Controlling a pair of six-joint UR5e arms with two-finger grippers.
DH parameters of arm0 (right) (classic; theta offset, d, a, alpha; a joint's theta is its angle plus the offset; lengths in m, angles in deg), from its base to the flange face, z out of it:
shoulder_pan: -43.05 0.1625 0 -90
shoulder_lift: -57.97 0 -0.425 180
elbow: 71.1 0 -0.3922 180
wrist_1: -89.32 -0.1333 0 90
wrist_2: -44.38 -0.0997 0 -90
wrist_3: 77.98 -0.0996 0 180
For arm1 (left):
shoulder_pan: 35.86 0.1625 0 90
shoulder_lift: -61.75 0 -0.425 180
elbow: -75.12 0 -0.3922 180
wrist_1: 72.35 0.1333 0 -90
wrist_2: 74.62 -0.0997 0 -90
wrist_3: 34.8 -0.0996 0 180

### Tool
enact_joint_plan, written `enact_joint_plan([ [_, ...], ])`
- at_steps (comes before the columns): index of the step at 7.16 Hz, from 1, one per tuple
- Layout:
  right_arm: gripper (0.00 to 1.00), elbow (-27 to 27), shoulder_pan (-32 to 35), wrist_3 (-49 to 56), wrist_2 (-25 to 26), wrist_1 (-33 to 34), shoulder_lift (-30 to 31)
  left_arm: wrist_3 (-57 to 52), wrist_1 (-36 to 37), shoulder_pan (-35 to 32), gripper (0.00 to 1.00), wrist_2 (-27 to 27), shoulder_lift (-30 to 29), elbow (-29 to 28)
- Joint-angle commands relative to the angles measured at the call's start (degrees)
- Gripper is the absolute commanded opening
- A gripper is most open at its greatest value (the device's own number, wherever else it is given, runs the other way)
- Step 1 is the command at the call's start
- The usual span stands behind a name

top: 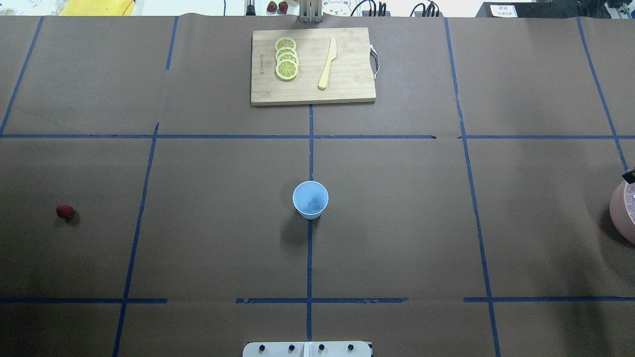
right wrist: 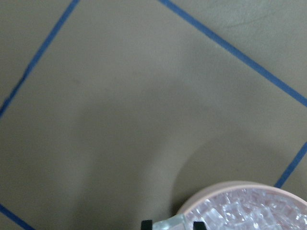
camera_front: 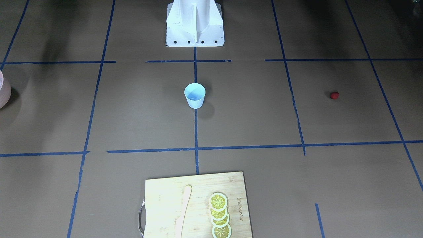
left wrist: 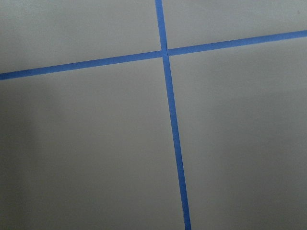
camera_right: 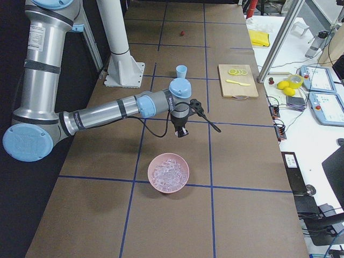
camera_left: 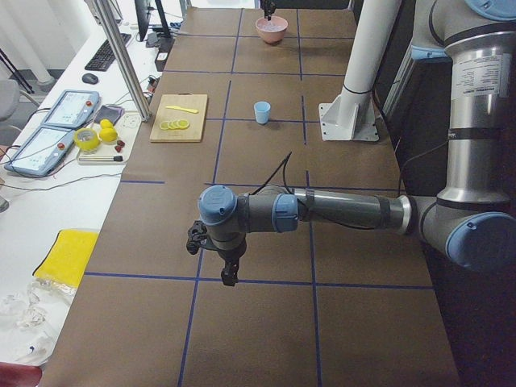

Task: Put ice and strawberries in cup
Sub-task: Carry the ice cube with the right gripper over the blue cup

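The pale blue cup (top: pixel 310 200) stands upright at the table's middle (camera_front: pixel 194 95), with a faint pale lump inside it. One dark-red strawberry (top: pixel 64 212) lies far out on the robot's left (camera_front: pixel 334 95). Ice (camera_right: pixel 168 171) fills a pink bowl (camera_right: pixel 153 180) on the robot's right. My right gripper (camera_right: pixel 181 131) hangs above the table just beyond that bowl; the right wrist view shows the right gripper (right wrist: pixel 171 224) shut on a clear ice lump (right wrist: pixel 167 222). My left gripper (camera_left: pixel 228 272) hovers over bare table; whether it is open or shut I cannot tell.
A wooden cutting board (top: pixel 347 91) with several lemon slices (top: pixel 286 58) and a pale knife (top: pixel 327 64) lies at the table's far edge. Blue tape lines cross the brown table. Desks with tablets and cables run along the operators' side.
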State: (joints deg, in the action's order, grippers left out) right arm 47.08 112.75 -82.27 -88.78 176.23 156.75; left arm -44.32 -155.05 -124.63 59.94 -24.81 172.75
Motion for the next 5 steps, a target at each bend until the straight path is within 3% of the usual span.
enact_joint_plan([
  [1,0.02,1.8,-8.3,-23.5,1.5,0.1,-9.0,0.0,0.0,0.0,1.00,0.0,0.1,0.4],
  [3,0.02,2.8,-18.9,-40.2,9.4,0.4,-16.0,-0.1,0.0,0.0,1.00,0.0,0.1,0.5],
  [5,0.02,2.1,-32.7,-55.4,19.3,7.2,-28.1,0.0,0.0,0.0,1.00,0.0,0.0,0.6],
])
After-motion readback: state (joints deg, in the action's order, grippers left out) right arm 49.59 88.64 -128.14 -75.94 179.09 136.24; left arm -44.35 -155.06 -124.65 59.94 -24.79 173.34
